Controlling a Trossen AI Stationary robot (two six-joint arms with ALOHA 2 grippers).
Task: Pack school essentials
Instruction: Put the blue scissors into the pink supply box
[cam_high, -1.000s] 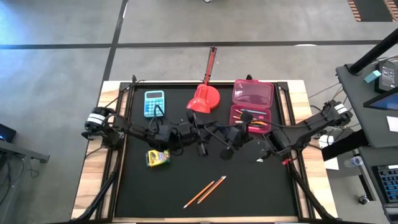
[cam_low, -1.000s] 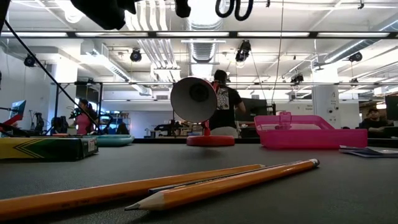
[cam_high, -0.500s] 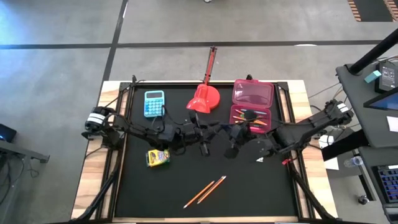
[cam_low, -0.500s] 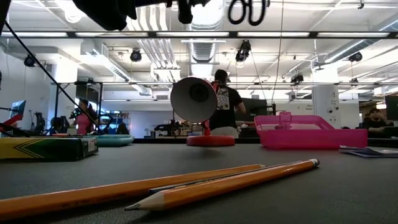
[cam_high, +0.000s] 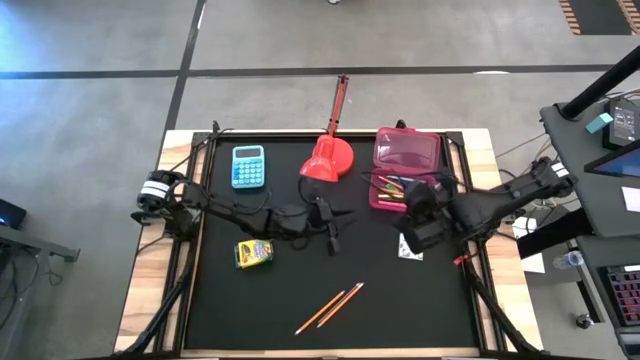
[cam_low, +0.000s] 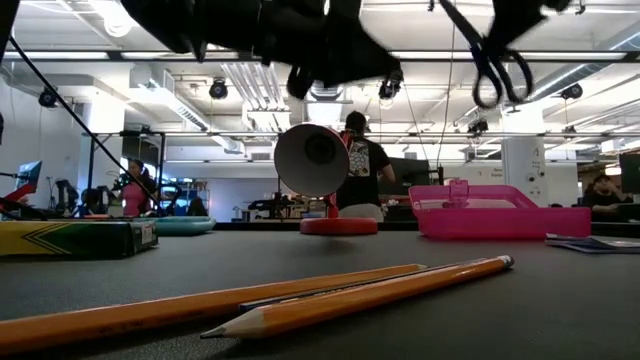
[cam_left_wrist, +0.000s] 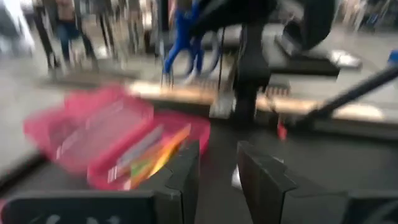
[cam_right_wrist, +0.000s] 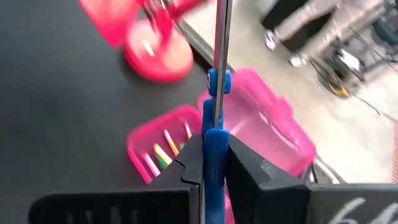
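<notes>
Two dark arms reach over a black table mat (cam_high: 260, 300), seen from above. The right gripper (cam_right_wrist: 214, 163) is clamped on the blue handle of the scissors (cam_right_wrist: 217, 74), blades pointing away from the wrist, and hangs beside the open pink pencil case (cam_high: 405, 165) near the mat's right edge. Only the right wrist view shows this grip plainly; from above the scissors are lost against the dark gripper. The low view shows what may be the scissors' handle loops (cam_low: 500, 72) dangling well above the table, though they read only as a dark outline.

The left gripper (cam_left_wrist: 217, 163) hovers near the mat's middle, its fingers (cam_left_wrist: 186, 171) narrowly apart and holding nothing.

Coloured pens (cam_high: 392, 187) lie in the case's lower tray. A crayon box (cam_high: 254, 253) sits at the left, and two orange pencils (cam_high: 330, 307) lie side by side toward the front. A light-blue calculator (cam_high: 248, 166) and a red desk lamp (cam_high: 328, 160) sit at the back. The low view shows people in the room beyond.
</notes>
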